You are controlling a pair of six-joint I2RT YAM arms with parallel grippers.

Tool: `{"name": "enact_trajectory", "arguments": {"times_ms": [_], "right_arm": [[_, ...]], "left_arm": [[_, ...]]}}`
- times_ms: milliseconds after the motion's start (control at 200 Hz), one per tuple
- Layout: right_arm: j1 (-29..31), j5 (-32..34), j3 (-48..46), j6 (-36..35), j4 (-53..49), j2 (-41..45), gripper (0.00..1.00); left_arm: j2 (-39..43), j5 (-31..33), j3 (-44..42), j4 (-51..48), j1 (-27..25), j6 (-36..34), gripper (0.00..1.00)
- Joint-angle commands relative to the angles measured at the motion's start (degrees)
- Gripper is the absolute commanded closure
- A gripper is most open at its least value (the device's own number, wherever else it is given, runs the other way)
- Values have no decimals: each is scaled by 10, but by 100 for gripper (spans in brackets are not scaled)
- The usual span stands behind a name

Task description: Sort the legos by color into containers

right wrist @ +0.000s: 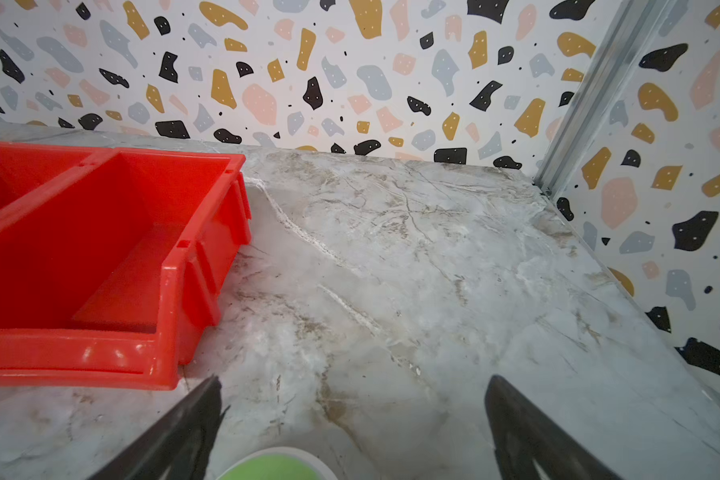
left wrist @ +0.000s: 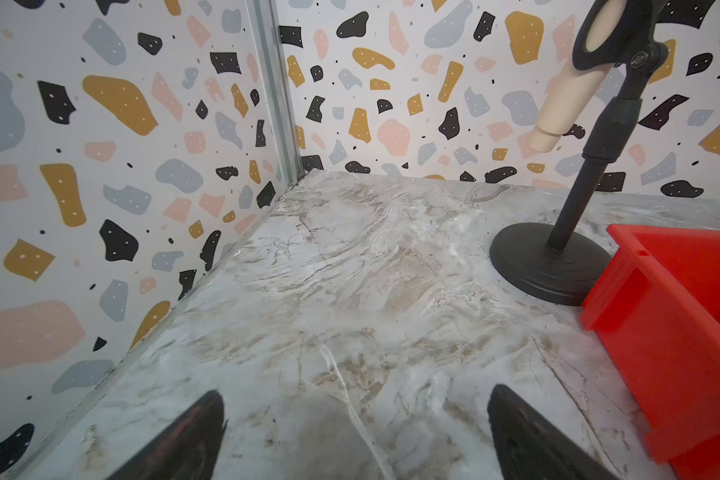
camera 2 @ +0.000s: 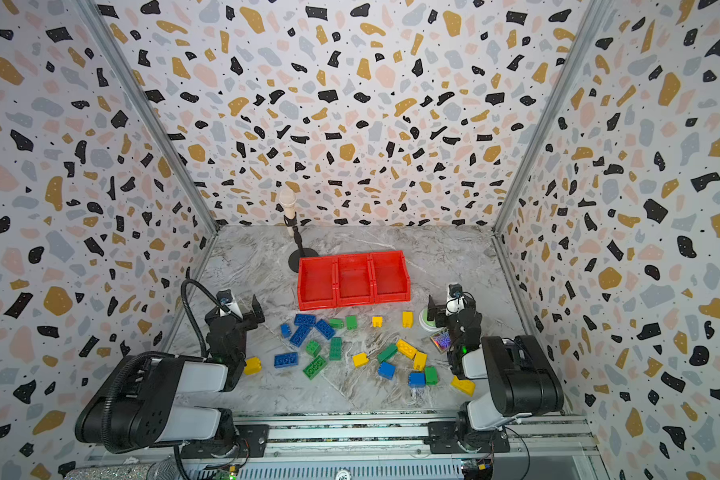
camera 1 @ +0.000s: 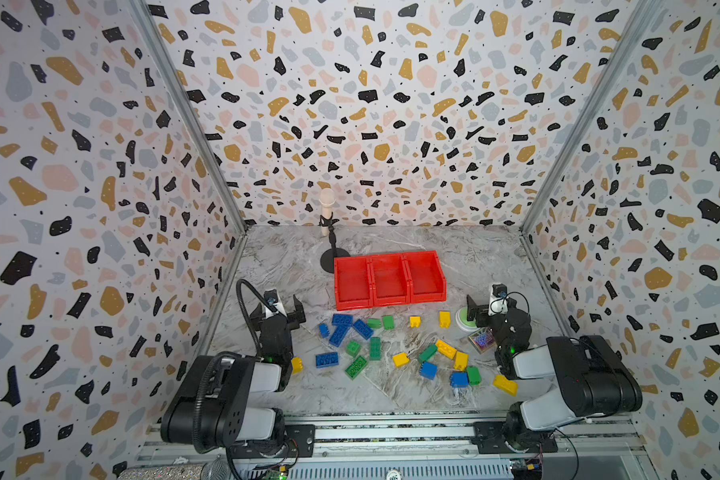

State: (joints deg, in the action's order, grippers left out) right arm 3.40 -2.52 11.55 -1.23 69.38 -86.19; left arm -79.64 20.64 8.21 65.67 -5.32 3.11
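Though near, legos [camera 1: 375,348] apart from fingers [camera 1: 298,311].

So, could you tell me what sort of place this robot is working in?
Probably a purpose-built robot test booth: patterned walls on metal framing box in a marble-look tabletop, the left arm and right arm are mounted on a rail at its front, and legos lie before red containers.

Containers [right wrist: 200,270] beside the right gripper [right wrist: 352,388] are glossy plastic; the marbled table [right wrist: 391,270] between its jaws looks smooth, perhaps matt.
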Motion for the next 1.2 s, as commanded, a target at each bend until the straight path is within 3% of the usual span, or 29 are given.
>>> {"name": "enact_trajectory", "arguments": {"times_ms": [0, 1076, 1136, 1191], "right_arm": [[0, 2, 13, -3, 0, 9, 1], [-1, 1, 12, -3, 0, 11, 1], [2, 5, 11, -3, 2, 11, 1], [15, 48, 19, -2, -19, 22, 1]], "left_arm": [[-1, 7, 9, 30, -2, -8, 0], [0, 8, 12, 26, -3, -9, 0], [1, 0, 13, 27, -6, -13, 0], [9, -25, 35, -13, -6, -24, 0]]}}
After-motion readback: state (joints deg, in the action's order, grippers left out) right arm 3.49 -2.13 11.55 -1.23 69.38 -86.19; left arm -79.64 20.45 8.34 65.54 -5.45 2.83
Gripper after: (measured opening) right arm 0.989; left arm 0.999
